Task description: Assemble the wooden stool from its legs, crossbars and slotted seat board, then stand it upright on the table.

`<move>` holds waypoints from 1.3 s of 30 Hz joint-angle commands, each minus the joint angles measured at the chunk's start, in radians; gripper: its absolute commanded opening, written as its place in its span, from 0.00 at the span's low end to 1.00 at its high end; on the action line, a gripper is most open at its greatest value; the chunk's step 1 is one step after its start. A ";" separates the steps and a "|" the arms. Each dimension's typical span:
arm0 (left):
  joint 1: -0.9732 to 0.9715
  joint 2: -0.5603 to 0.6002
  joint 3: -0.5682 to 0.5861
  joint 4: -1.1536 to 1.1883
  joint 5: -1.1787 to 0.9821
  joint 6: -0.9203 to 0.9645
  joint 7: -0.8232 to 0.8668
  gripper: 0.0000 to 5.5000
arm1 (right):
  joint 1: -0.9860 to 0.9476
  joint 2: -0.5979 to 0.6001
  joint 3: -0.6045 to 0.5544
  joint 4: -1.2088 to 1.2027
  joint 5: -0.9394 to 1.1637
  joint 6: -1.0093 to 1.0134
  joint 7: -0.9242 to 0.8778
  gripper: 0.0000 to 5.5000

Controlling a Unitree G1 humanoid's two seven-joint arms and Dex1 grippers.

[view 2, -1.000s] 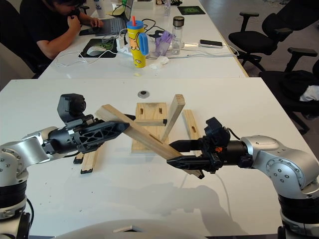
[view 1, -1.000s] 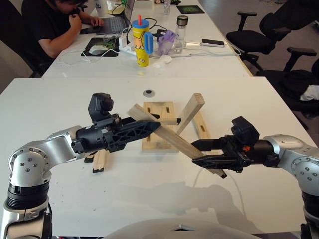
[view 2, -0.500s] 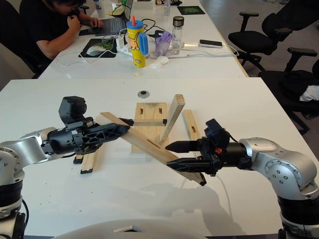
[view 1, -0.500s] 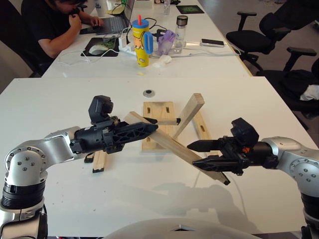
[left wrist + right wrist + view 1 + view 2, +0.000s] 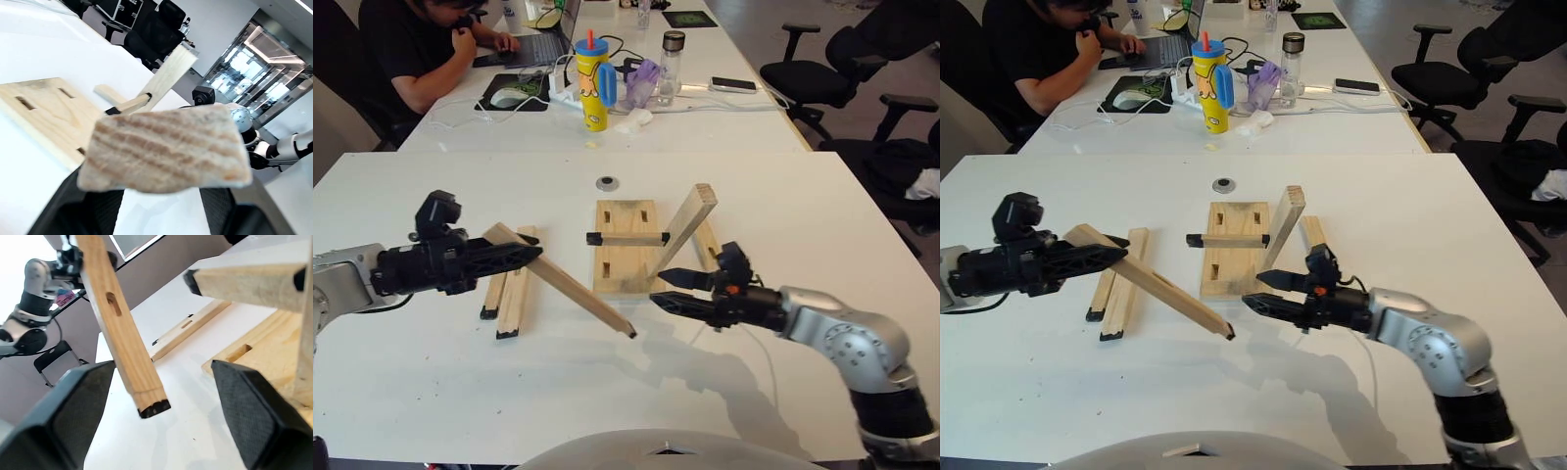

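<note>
Stool leg (image 5: 578,292) is the piece in play, slanting from the middle left of the frame down toward centre. Its dark-capped lower end hangs just above the table (image 5: 783,215). The left gripper (image 5: 524,253) is clamped around the upper part of that leg, with the cut end poking out past the fingers. At centre right the right gripper (image 5: 658,285) sits low over the table. Its two fingers are spread with nothing between them, and they point at the leg's lower tip, close to it but not touching.

Behind them the slotted seat board (image 5: 626,269) lies flat at mid-frame. One tilted leg (image 5: 690,217) is already standing in it, and a crossbar (image 5: 626,238) juts sideways from that leg over the board. Two spare pieces (image 5: 512,299) lie side by side below the left gripper, and another stick (image 5: 708,247) rests along the board's right edge.

By my reading this is the second-leg step. The next move calls for swinging the leg upright, lining its side hole (image 5: 113,298) up with the crossbar's free end, and seating the tip in an open slot. The empty gripper looks well placed to guide it.
</note>
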 commanded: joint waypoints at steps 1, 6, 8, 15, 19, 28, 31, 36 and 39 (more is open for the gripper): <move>-0.073 0.064 0.014 0.103 0.117 -0.053 -0.107 0.37 | -0.021 0.121 0.087 0.065 -0.142 -0.065 -0.139 0.66; -0.144 0.034 0.012 0.155 0.180 -0.072 -0.136 0.37 | -0.054 0.159 0.093 0.126 -0.269 -0.114 -0.223 0.66; -0.147 0.007 0.029 0.144 0.177 -0.070 -0.117 0.37 | -0.078 0.132 0.073 0.161 -0.312 -0.132 -0.226 0.66; -0.160 -0.102 0.045 0.083 0.213 -0.115 -0.009 0.37 | -0.119 0.132 0.040 0.202 -0.344 -0.136 -0.195 0.66; -0.211 -0.182 -0.002 0.035 0.257 -0.165 0.052 0.37 | -0.059 0.126 0.094 0.155 -0.364 -0.121 -0.164 0.66; -0.238 -0.241 -0.143 0.032 0.462 -0.295 0.038 0.37 | -0.026 0.226 0.164 0.249 -0.591 -0.317 -0.305 0.66; -0.240 -0.254 -0.166 0.030 0.481 -0.299 0.020 0.37 | -0.013 0.246 0.168 0.271 -0.616 -0.341 -0.308 0.66; -0.251 -0.267 -0.170 0.018 0.486 -0.290 0.008 0.37 | 0.006 0.259 0.175 0.263 -0.606 -0.322 -0.291 0.52; -0.267 -0.273 -0.172 0.007 0.474 -0.274 0.003 0.37 | 0.013 0.263 0.187 0.262 -0.626 -0.319 -0.304 0.48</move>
